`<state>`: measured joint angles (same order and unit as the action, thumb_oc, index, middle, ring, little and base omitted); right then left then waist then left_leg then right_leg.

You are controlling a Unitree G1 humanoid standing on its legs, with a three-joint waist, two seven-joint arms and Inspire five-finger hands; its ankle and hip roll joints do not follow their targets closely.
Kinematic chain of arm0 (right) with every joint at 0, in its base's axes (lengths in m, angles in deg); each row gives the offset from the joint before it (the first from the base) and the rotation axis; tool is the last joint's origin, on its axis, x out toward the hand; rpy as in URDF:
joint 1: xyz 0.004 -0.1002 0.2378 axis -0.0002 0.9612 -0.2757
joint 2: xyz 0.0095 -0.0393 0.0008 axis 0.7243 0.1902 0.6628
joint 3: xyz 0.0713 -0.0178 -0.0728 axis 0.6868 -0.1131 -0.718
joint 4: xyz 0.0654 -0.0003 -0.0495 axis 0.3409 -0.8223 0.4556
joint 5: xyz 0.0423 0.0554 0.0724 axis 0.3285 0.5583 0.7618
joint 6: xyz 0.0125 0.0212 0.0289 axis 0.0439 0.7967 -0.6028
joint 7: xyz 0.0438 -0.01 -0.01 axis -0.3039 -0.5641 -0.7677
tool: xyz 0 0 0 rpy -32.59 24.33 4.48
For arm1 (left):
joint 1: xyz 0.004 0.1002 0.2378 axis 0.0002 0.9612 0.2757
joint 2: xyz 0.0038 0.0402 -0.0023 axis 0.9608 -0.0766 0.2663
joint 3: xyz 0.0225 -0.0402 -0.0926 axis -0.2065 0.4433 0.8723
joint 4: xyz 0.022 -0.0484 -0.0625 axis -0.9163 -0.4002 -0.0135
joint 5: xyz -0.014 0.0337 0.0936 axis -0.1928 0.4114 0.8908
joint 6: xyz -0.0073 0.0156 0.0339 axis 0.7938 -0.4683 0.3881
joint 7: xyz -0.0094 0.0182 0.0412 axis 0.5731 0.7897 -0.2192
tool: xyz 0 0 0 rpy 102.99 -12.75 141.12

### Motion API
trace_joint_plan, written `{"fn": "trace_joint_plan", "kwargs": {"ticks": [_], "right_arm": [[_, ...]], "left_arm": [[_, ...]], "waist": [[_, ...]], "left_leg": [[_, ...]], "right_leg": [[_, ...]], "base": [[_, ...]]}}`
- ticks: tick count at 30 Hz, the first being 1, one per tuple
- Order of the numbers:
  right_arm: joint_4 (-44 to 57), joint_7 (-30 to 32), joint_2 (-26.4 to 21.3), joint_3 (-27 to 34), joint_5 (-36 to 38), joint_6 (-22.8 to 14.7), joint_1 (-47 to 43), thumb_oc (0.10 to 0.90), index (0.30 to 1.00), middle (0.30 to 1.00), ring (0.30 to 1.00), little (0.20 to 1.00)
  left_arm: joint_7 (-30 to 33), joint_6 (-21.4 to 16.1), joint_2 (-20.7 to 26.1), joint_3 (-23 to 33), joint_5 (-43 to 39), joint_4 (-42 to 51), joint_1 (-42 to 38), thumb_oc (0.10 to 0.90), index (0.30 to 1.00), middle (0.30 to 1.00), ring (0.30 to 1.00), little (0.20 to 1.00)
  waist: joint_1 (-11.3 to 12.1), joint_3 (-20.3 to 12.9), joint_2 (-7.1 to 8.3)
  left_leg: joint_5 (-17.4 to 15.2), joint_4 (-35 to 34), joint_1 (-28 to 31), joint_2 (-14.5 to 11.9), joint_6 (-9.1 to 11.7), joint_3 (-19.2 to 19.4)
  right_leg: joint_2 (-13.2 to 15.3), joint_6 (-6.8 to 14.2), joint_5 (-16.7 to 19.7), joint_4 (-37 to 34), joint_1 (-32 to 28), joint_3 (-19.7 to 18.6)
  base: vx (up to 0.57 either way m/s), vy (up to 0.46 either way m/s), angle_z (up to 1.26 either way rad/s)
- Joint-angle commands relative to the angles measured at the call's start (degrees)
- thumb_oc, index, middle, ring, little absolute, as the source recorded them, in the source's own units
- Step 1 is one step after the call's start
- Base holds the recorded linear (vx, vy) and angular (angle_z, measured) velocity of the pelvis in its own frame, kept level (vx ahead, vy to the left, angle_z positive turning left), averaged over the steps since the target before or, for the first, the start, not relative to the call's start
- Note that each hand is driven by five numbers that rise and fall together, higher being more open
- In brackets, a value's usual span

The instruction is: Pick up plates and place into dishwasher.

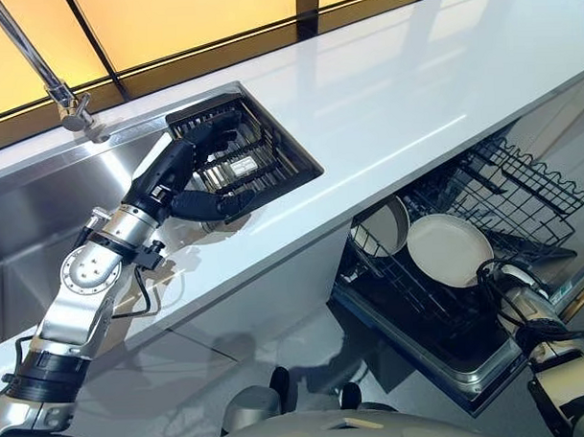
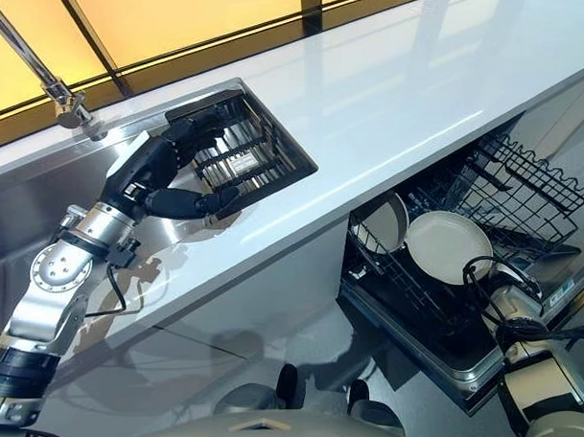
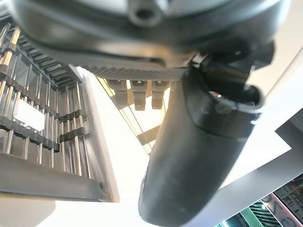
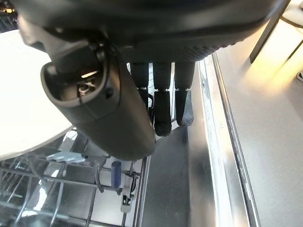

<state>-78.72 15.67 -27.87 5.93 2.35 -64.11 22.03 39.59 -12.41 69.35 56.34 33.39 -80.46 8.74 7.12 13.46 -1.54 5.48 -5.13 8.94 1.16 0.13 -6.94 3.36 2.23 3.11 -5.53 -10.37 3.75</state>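
With two plates point(image 1: 450, 250) already racked in the dishwasher point(image 1: 484, 221), the left hand point(image 1: 199, 179), fingers relaxed and empty, hovers over the sink rack point(image 1: 270, 152), seemingly seeking another; the right hand point(image 4: 142, 85) hangs loose by the dishwasher.

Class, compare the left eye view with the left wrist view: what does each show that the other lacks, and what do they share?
The left eye view alone takes in the faucet, the sink, the white plate standing in the open dishwasher's lower rack, and the right hand beside that plate. The left wrist view alone gives a close look at the left hand's thumb and its fingers hanging straight, holding nothing. Both show the left hand, the dark slatted rack set in the sink, and the white counter.
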Motion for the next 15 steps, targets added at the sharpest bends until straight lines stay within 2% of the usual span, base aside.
{"fn": "trace_joint_plan", "kwargs": {"ticks": [1, 4, 9, 13, 15], "right_arm": [[-3.15, -0.98, -2.20, -5.65, -2.00, 1.84, -1.24, 0.100, 0.300, 0.300, 0.300, 0.200], [-2.87, -3.19, -0.55, -7.41, -4.47, 1.86, -1.01, 0.100, 0.300, 0.300, 0.300, 0.200], [-5.71, -9.28, 3.28, -9.33, -3.01, 2.85, 0.14, 0.100, 0.300, 0.300, 0.300, 0.200], [-7.89, -11.73, 6.29, -8.11, 9.14, 1.02, 0.59, 0.100, 0.300, 0.300, 0.300, 0.200], [-9.29, -11.25, 8.42, -6.01, 19.14, -3.25, 1.28, 0.100, 0.300, 0.300, 0.300, 0.200]], "left_arm": [[0.16, -4.37, -0.24, 4.31, -2.26, 4.88, -3.17, 0.800, 0.900, 0.900, 0.900, 0.900], [0.44, -4.25, -1.01, 4.02, -1.47, 4.89, -3.19, 0.800, 0.900, 0.900, 0.900, 0.900], [0.43, -3.07, -2.25, 4.14, -0.58, 5.23, -3.37, 0.800, 0.900, 0.900, 0.900, 0.900], [-0.24, -2.10, -3.18, 4.53, -0.49, 5.40, -3.67, 0.800, 0.900, 0.900, 0.900, 0.900], [-0.75, -1.31, -4.23, 4.79, -0.15, 5.41, -4.00, 0.800, 0.900, 0.900, 0.900, 0.900]], "waist": [[-0.87, -4.54, 0.77], [-0.90, -4.69, 0.54], [-0.68, -4.95, 0.17], [-0.33, -4.95, 0.01], [-0.16, -5.01, -0.14]], "left_leg": [[-5.00, 0.13, -0.10, 1.26, -1.24, 0.92], [-5.03, 0.13, -0.03, 1.32, -1.28, 0.90], [-4.99, 0.13, -0.02, 1.32, -1.18, 0.73], [-4.90, 0.13, 0.21, 1.41, -1.13, 0.25], [-4.88, 0.13, 0.30, 1.45, -1.09, 0.02]], "right_leg": [[-0.65, 1.21, -0.88, 0.53, 0.70, 1.34], [-0.59, 1.17, -0.98, 0.53, 0.61, 1.31], [-0.48, 1.05, -1.21, 0.53, 0.50, 1.59], [-0.38, 0.79, -1.28, 0.53, 0.14, 1.84], [-0.30, 0.64, -1.34, 0.53, -0.04, 2.00]], "base": [[0.00, 0.000, 0.00], [0.00, 0.000, 0.00], [0.00, 0.000, 0.00], [0.00, 0.004, 0.01], [0.02, 0.020, 0.05]]}}
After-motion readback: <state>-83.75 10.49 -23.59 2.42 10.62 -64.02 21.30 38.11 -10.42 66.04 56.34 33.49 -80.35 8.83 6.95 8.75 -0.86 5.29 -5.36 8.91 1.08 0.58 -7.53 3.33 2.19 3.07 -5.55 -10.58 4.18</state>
